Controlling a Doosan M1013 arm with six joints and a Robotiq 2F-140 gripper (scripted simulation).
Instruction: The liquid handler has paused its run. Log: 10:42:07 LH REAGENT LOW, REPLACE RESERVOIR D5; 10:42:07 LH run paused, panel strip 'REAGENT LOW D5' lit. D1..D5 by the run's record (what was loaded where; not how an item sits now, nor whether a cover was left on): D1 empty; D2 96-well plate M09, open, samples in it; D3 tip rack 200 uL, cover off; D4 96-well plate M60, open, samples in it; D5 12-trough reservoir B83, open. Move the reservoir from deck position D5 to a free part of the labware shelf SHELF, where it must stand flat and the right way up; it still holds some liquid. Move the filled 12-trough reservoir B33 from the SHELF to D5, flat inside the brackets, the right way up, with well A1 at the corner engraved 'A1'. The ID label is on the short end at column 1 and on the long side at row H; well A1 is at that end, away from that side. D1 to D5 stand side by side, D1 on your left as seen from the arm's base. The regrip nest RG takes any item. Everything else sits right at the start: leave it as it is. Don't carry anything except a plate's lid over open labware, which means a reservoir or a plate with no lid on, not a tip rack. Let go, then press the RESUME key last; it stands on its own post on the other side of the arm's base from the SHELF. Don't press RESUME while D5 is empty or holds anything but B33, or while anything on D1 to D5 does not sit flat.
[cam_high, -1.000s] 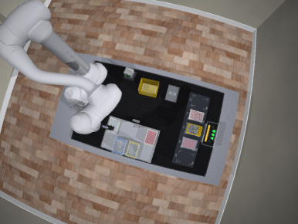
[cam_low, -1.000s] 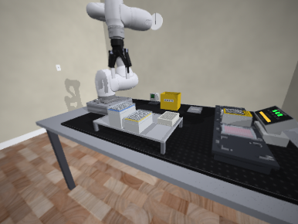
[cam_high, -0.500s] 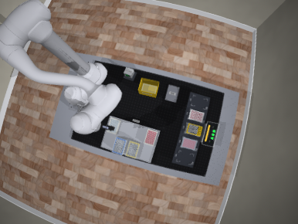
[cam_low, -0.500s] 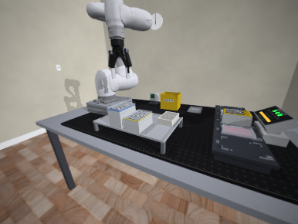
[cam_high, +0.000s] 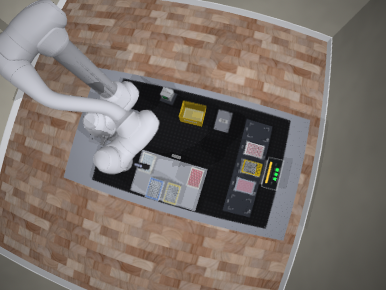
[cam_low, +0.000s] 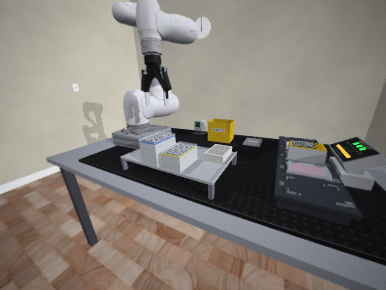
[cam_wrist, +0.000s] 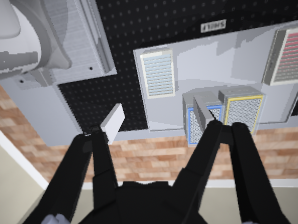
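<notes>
My gripper (cam_low: 156, 94) is open and empty. It hangs high above the end of the grey shelf (cam_high: 170, 181) nearest the arm's base. In the wrist view the fingers frame the shelf's edge, and a pale ribbed reservoir (cam_wrist: 158, 73) lies flat on the shelf just beyond them. The same reservoir shows beside the arm in the top view (cam_high: 147, 161). I cannot read its label. The dark deck holds a red plate (cam_high: 254, 149), a yellow tip rack (cam_high: 251, 167) and a second red plate (cam_high: 245, 186). Both end slots of the deck look bare.
The shelf also carries a tall blue-rimmed box (cam_high: 155, 188), a yellow-rimmed box (cam_high: 172, 192) and a red plate (cam_high: 195, 177). A yellow bin (cam_high: 193, 112), a grey nest (cam_high: 225, 118) and a small key post (cam_high: 167, 95) stand behind. A lit panel (cam_high: 274, 174) flanks the deck.
</notes>
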